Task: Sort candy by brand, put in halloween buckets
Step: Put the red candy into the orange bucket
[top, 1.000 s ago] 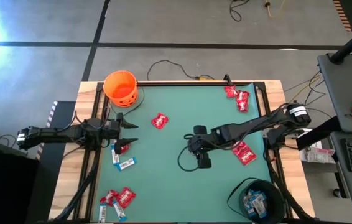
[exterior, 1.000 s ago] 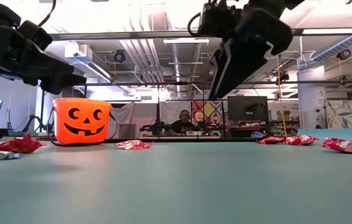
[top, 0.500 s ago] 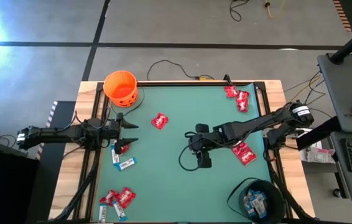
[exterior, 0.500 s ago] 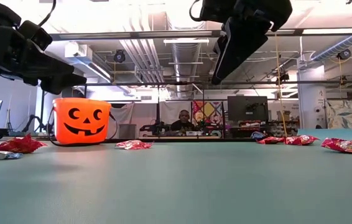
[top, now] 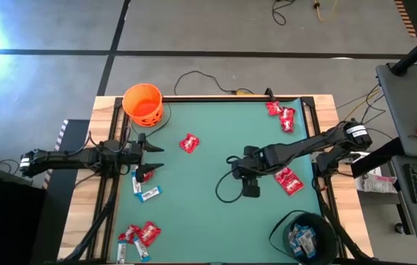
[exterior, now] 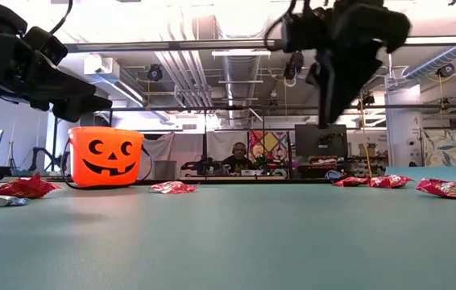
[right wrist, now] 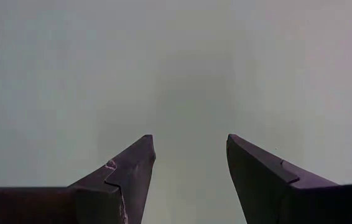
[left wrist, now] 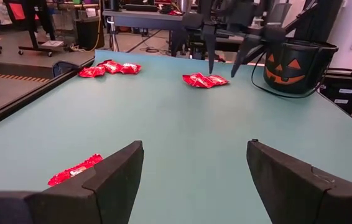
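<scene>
- The right gripper (top: 250,190) hangs over the middle of the green tabletop (top: 201,199), pointing down at bare mat. Its fingers (right wrist: 129,168) stand partly open and hold nothing.
- The nearest candy to it is a red packet (top: 289,179), lying just to its right, between it and the tabletop's right edge.
- More red packets (top: 281,115) lie at the far right corner, and one red packet (top: 188,143) sits alone toward the orange bucket (top: 144,103) at the far left corner.
- The black bucket (top: 304,234) stands at the near right corner and already holds blue-and-white bars; how many is hard to make out from above.
- The left gripper (top: 149,154) waits at the left edge, fingers (left wrist: 111,174) wide apart and empty, with a red packet (top: 145,175) and a blue-and-white bar (top: 148,193) just beside it. A mixed heap of candy (top: 138,237) lies at the near left corner.
- The step in hand looks like the right arm lining up for its next pick, probably the red packet beside it.
- To do it well, the gripper should shift sideways until the packet sits squarely between the fingers, then drop straight down so the tips reach the mat on either side of the wrapper.
- A flat crinkly packet may slide, so closing across its narrow side is the safer choice.
- Red packets would belong in the orange bucket, which is a long carry across the tabletop; lift well clear of the loose cable (top: 223,193).
</scene>
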Robot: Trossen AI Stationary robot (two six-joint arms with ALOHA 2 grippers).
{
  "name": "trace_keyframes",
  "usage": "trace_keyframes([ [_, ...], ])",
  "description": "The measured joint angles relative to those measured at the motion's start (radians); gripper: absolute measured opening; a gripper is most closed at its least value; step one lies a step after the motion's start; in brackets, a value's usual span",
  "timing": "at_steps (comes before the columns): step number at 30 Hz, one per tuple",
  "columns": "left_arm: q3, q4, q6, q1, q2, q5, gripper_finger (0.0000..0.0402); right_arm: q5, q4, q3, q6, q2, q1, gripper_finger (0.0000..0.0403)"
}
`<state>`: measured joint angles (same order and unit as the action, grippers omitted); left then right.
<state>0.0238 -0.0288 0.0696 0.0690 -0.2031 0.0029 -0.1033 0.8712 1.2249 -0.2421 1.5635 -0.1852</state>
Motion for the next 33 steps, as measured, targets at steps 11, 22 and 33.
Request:
trace_keyframes([
  [11,0.0,0.0,0.0,0.0,0.0,0.0,0.0272,-0.029,-0.019,0.04,0.008,-0.002,0.007,0.0194],
  [22,0.0,0.0,0.0,0.0,0.0,0.0,0.0272,-0.031,-0.12,0.074,-0.03,-0.002,0.02,0.0194],
  [33,0.0,0.0,0.0,0.0,0.0,0.0,0.0272,-0.028,-0.117,0.078,-0.037,-0.002,0.028,0.0194],
])
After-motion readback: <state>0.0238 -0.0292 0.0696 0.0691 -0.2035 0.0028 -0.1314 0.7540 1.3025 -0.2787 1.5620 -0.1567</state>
